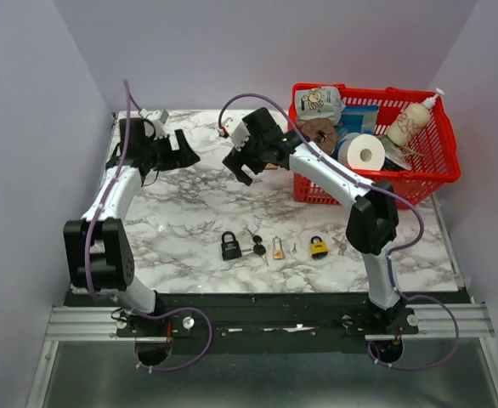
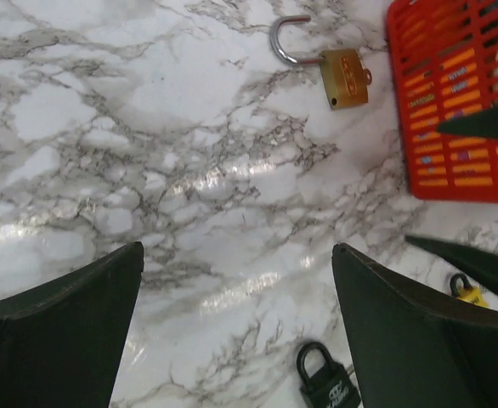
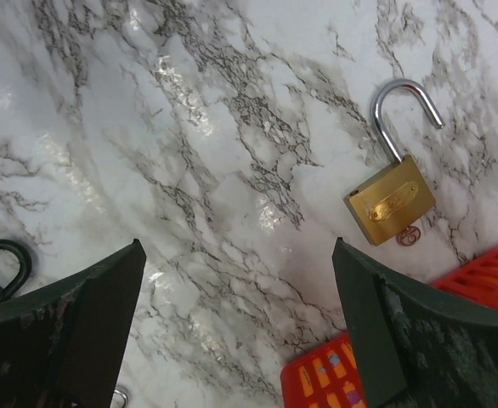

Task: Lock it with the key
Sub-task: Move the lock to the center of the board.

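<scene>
Nothing done yet: brass padlock (image 3: 391, 202) lies at 2 o'clock from the right gripper (image 3: 238, 251), shackle not yet pushed home; it and the left gripper (image 2: 238, 255) gape wide, empty.

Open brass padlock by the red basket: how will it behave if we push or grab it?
Brass padlock lies flat, so it should slide on the glossy marble top rather than roll. Metal body looks rigid and probably heavy for its size. Its open shackle may swivel when nudged.
</scene>
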